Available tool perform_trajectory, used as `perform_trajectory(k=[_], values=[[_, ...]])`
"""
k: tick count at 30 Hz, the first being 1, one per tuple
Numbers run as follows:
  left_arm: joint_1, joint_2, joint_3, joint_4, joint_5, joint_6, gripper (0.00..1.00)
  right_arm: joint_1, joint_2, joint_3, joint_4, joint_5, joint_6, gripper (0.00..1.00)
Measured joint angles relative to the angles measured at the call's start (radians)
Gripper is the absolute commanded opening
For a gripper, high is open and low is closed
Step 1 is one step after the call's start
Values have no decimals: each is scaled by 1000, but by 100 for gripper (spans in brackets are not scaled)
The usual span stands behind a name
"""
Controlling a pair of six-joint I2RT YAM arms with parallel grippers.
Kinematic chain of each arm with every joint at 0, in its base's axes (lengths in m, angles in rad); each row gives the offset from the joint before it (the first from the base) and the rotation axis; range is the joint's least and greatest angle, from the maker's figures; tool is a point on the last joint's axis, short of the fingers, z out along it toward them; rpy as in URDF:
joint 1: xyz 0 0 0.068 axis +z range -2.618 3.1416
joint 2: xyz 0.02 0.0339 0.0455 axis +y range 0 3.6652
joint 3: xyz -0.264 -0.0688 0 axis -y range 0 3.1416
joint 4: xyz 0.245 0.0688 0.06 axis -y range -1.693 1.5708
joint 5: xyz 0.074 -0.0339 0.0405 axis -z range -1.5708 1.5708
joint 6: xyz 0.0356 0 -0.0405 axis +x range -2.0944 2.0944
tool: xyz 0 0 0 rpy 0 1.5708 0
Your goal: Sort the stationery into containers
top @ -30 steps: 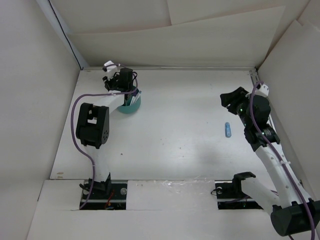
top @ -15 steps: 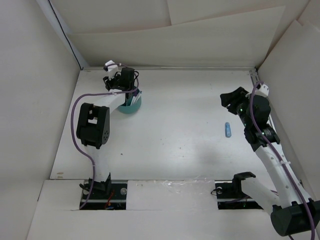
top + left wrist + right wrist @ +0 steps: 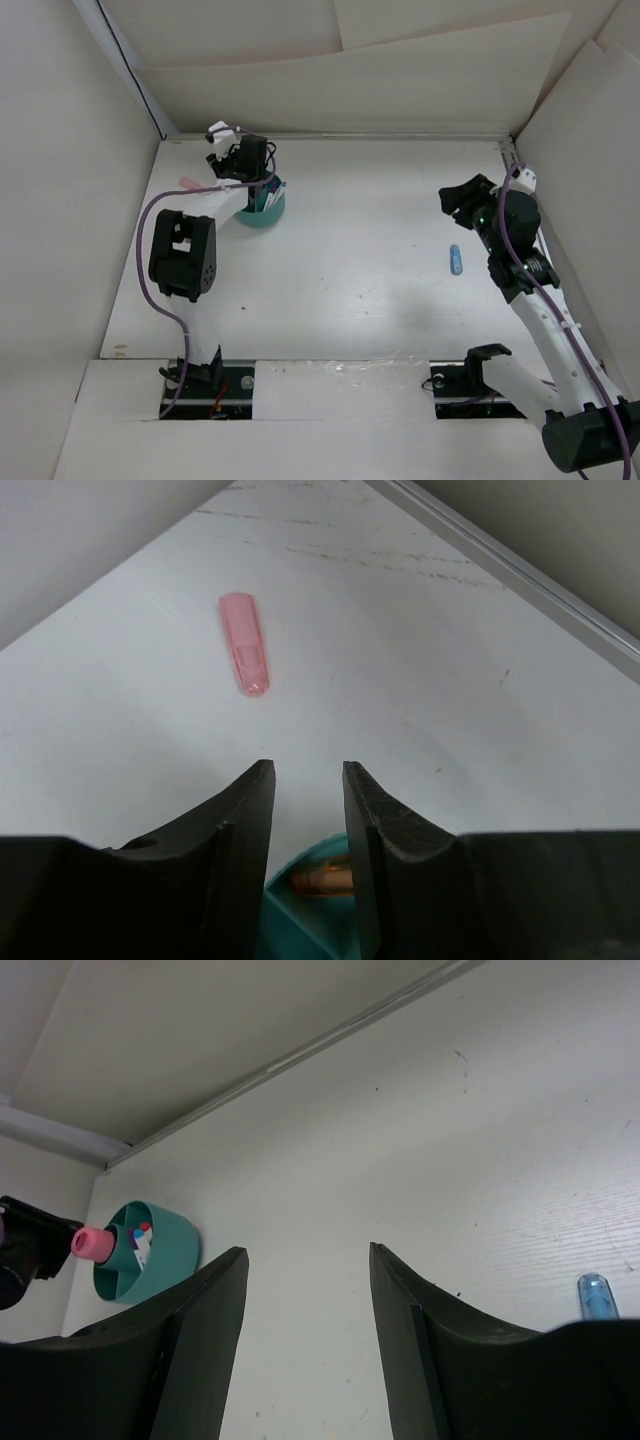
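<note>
The teal cup (image 3: 264,210) stands at the back left with white pens (image 3: 271,196) in it. My left gripper (image 3: 246,156) hovers over its back rim, open and empty. In the left wrist view the jaws (image 3: 306,776) stand slightly apart above the cup's rim (image 3: 300,915), and an orange piece (image 3: 325,882) lies inside. A pink piece (image 3: 245,656) lies on the table beyond, left of the cup (image 3: 187,184). A blue piece (image 3: 456,260) lies right of centre. My right gripper (image 3: 462,196) is open and empty, behind the blue piece (image 3: 597,1295).
White walls close in the table at the back, left and right; a metal strip (image 3: 510,570) runs along the back edge. In the right wrist view the cup (image 3: 160,1255) is far off, with a pink end (image 3: 90,1243) by the left gripper.
The left gripper has shifted a little over the cup. A pink piece now shows on the table left of the cup, where none showed before. The right arm has not moved.
</note>
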Motion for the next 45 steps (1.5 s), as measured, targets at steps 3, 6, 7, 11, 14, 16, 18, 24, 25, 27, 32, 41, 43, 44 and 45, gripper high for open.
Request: perform_trajectory(k=[3, 6, 7, 11, 14, 16, 18, 24, 25, 27, 32, 41, 43, 44, 45], values=[[41, 10, 77, -92, 89, -14, 20, 0, 0, 0, 0, -1, 0, 58], [108, 24, 171, -169, 185, -47, 19, 0, 0, 0, 0, -2, 0, 58], [136, 26, 195, -182, 217, -60, 19, 0, 0, 0, 0, -2, 0, 58], [288, 26, 222, -209, 401, -135, 23, 0, 0, 0, 0, -3, 0, 58], [396, 50, 243, -266, 513, -187, 24, 4, 0, 0, 0, -3, 0, 58], [447, 103, 306, -314, 568, -208, 26, 7, 0, 0, 0, -4, 0, 58], [482, 175, 389, -356, 618, -220, 27, 8, 0, 0, 0, -5, 0, 58], [521, 369, 590, -455, 781, -232, 27, 8, 1, 0, 0, -12, -1, 58], [524, 384, 592, -461, 806, -235, 29, 9, 1, 0, 0, -13, -1, 58], [532, 405, 593, -477, 847, -239, 31, 14, 2, 0, 0, -18, -1, 58], [553, 436, 608, -485, 904, -243, 36, 29, 18, 0, 1, -23, -2, 58], [572, 482, 661, -486, 967, -246, 48, 71, 46, 0, 0, -21, -5, 58], [571, 506, 705, -492, 975, -246, 49, 84, 53, 0, 0, -18, -8, 58], [571, 517, 723, -492, 977, -246, 49, 89, 58, 0, 0, -14, -9, 58], [571, 525, 738, -493, 977, -246, 49, 93, 61, 0, 1, -11, -9, 58]])
